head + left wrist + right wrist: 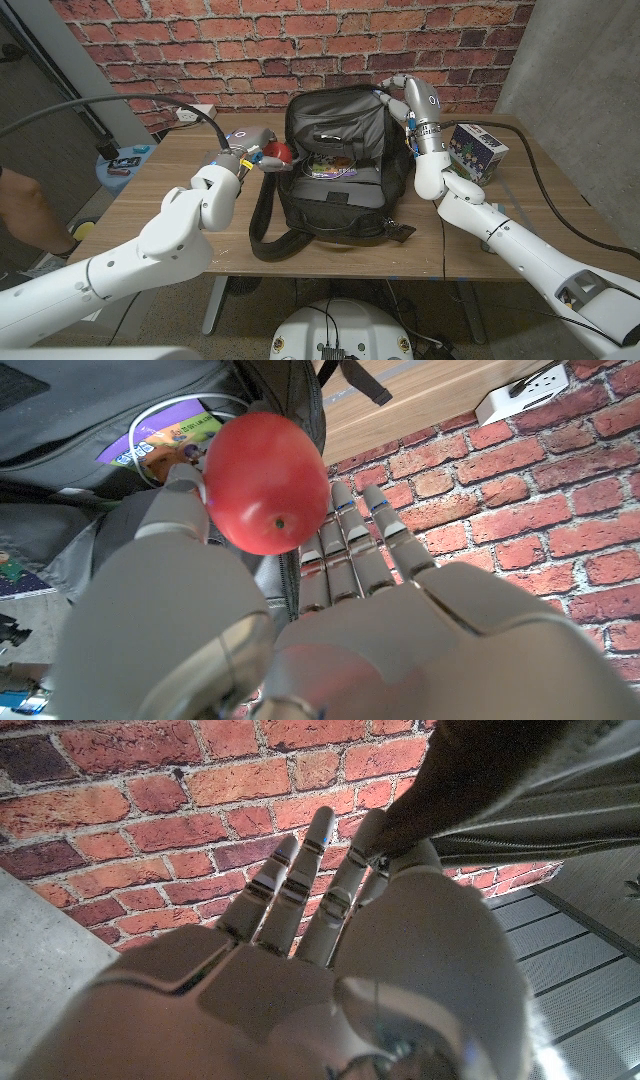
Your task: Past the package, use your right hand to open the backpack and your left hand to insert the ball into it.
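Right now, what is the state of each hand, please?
Left hand: holds the red ball at the backpack opening.
Right hand: grips the backpack's upper edge, keeping it open.
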Robot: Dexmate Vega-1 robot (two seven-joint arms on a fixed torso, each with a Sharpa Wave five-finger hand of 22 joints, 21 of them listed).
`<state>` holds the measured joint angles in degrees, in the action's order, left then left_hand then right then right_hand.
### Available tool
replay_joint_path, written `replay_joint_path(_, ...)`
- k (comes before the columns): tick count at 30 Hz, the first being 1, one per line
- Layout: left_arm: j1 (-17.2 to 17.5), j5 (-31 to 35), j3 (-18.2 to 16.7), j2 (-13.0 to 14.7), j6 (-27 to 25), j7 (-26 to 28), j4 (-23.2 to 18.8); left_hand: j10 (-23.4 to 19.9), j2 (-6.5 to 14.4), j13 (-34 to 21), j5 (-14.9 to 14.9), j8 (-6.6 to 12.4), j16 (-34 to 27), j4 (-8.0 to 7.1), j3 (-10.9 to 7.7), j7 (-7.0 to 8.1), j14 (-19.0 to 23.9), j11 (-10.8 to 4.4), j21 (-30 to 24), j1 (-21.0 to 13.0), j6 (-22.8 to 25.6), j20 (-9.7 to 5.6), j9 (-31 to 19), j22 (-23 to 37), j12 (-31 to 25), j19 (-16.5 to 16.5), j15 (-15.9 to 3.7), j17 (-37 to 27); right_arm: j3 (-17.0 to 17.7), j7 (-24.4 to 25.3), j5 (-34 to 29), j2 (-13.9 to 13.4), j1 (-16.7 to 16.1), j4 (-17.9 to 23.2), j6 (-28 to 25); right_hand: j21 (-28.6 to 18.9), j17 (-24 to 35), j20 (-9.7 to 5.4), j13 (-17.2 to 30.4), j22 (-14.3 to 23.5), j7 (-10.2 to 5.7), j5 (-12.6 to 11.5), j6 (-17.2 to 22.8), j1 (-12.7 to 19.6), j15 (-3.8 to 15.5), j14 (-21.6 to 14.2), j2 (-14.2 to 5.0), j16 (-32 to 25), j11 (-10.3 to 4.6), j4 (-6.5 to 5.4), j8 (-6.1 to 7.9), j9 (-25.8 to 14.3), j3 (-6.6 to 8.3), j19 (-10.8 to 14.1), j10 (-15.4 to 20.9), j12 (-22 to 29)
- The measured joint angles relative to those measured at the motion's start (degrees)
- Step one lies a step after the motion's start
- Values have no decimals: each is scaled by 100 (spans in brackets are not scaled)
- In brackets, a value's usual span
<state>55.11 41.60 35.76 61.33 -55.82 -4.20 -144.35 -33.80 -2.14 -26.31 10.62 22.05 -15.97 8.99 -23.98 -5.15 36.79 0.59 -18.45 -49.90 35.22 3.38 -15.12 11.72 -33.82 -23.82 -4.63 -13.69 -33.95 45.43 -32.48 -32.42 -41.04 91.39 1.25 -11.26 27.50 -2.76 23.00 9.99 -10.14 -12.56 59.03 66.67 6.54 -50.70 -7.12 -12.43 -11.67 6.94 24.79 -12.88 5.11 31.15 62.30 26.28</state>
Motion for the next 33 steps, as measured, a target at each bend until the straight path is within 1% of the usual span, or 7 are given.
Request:
replay_joint_path(4,0,58,21,-70,84,-61,-5,-1,0,0,-4,10,1,0,0,1,15,-1,0,0,1,0,4,0,0,0,-41,-5,0,15,17,0,4,-17,21,0,0,0,0,0,0,0,0,0,0,0,0,0,0,0,-1,0,0,0,0,0)
replay_joint_path(8,-11,109,41,-152,151,-115,-5,-33,0,0,-5,22,0,0,1,1,6,-33,0,0,2,0,13,0,0,0,-52,-7,8,30,42,-1,5,-29,42,0,0,0,0,0,0,2,0,0,0,0,0,0,0,0,-12,-1,0,0,0,-22)
replay_joint_path(15,-66,230,65,-303,394,-275,30,-33,0,0,-9,24,-3,1,1,2,5,-33,0,0,2,0,12,0,1,-1,-52,-9,23,57,70,-1,9,-52,73,0,-1,0,0,0,0,-3,0,0,0,0,1,0,0,0,-12,-3,0,1,0,-22)
replay_joint_path(18,-101,260,68,-393,510,-318,97,-33,0,0,0,24,-22,16,17,2,5,-33,2,0,2,-31,11,1,1,31,-52,-20,25,64,80,2,11,-58,80,0,-1,0,0,0,0,-24,0,1,0,0,1,0,0,0,1,-3,0,1,0,-22)
replay_joint_path(27,-212,281,75,-644,812,-448,306,-39,0,0,19,23,-22,24,25,2,5,-39,2,0,2,-31,6,1,4,30,-52,-31,34,86,99,16,11,-62,73,0,-1,0,-1,0,0,-24,0,8,0,0,8,0,0,0,1,-4,0,1,0,-22)
replay_joint_path(29,-242,298,88,-704,981,-531,351,-39,0,0,19,23,-22,24,25,2,5,-39,2,0,2,-31,7,1,5,30,-52,-31,41,91,104,18,8,-60,65,0,-1,0,13,0,0,-24,0,8,0,0,8,0,0,0,1,-4,0,1,0,-22)
replay_joint_path(33,-287,299,119,-796,985,-534,410,-39,0,-1,19,23,-22,24,25,2,5,-39,2,0,2,-31,6,1,9,30,-52,-30,46,101,118,18,-2,-54,52,0,-1,0,26,0,0,-23,0,8,0,0,8,0,0,0,0,-4,0,1,0,-21)
